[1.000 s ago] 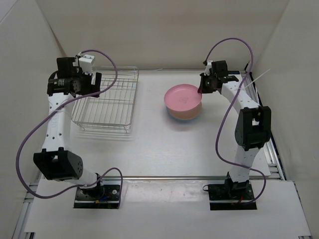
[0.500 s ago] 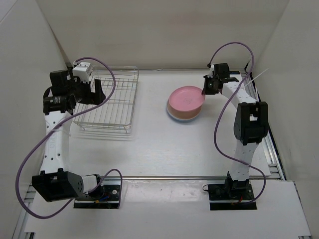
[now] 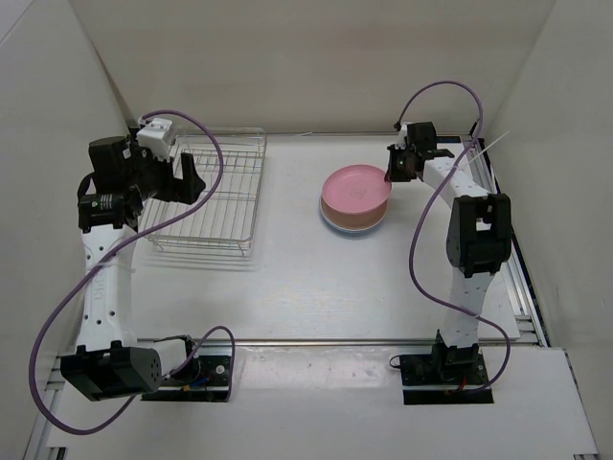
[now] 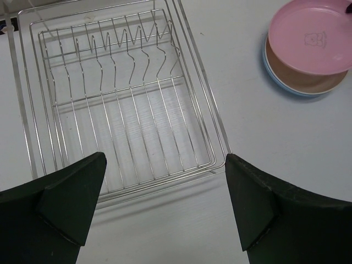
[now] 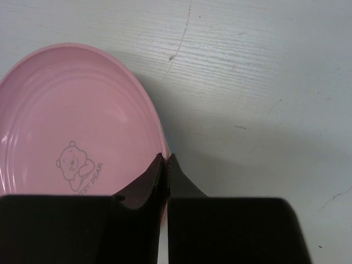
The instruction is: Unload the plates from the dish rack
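- We see a rectangular silver wire-grid dish rack (image 3: 220,192) near the far left corner of the white table (image 3: 316,278).
- A round pink plate (image 3: 352,188) tops a cream plate (image 4: 291,77) and a light blue plate (image 4: 303,94), stacked toward the far right.
- The right gripper (image 5: 165,157) pinches the pink plate's rim.
- The left gripper (image 4: 165,209) hovers over the rack, spread wide.

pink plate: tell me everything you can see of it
Round, shallow pink plate, raised rim, glossy like plastic, small bear print with lettering inside. It lies face up, slightly offset, atop the cream plate over the light blue plate, on the table right of the dish rack. The right gripper, shut, meets its rim; pinch unclear.
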Motion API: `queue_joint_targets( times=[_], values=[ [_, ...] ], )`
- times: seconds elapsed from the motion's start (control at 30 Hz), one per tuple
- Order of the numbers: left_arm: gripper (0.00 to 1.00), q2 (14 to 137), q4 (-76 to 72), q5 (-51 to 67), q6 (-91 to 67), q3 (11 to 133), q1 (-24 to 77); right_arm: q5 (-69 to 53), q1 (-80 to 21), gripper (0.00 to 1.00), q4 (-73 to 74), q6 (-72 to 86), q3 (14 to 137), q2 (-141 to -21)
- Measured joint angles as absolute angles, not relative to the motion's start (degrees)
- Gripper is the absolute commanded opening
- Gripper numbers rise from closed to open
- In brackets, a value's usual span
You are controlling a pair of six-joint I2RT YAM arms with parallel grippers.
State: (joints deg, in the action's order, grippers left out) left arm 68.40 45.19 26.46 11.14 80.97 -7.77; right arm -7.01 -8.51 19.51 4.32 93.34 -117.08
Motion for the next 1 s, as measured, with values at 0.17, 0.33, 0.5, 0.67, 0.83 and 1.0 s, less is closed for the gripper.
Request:
queue_joint_targets(
  times=[0.17,0.33,0.5,0.67,0.83,1.0],
  values=[
    [1.00,67.31,45.25,27.77,11.57,79.57,-7.77,-7.01,-9.15,0.00,19.51,4.10,93.34,-117.38],
    [1.00,66.89,45.89,28.86,12.16,79.15,-7.97,-6.57,-9.93,0.02,19.51,3.62,93.34,-117.49],
    [1.00,66.74,46.54,30.02,12.82,79.15,-8.14,-6.50,-10.37,0.07,19.51,2.61,93.32,-117.47],
    [1.00,66.30,46.96,31.42,13.32,79.15,-8.69,-6.33,-10.37,0.05,19.53,2.31,92.90,-117.45],
    [1.00,65.84,47.55,32.69,13.82,79.18,-9.65,-6.07,-10.37,0.29,19.55,1.69,91.98,-116.71],
    [1.00,65.76,48.62,33.76,14.22,79.22,-10.63,-6.33,-10.37,0.32,19.51,0.89,91.26,-116.29]
  ],
)
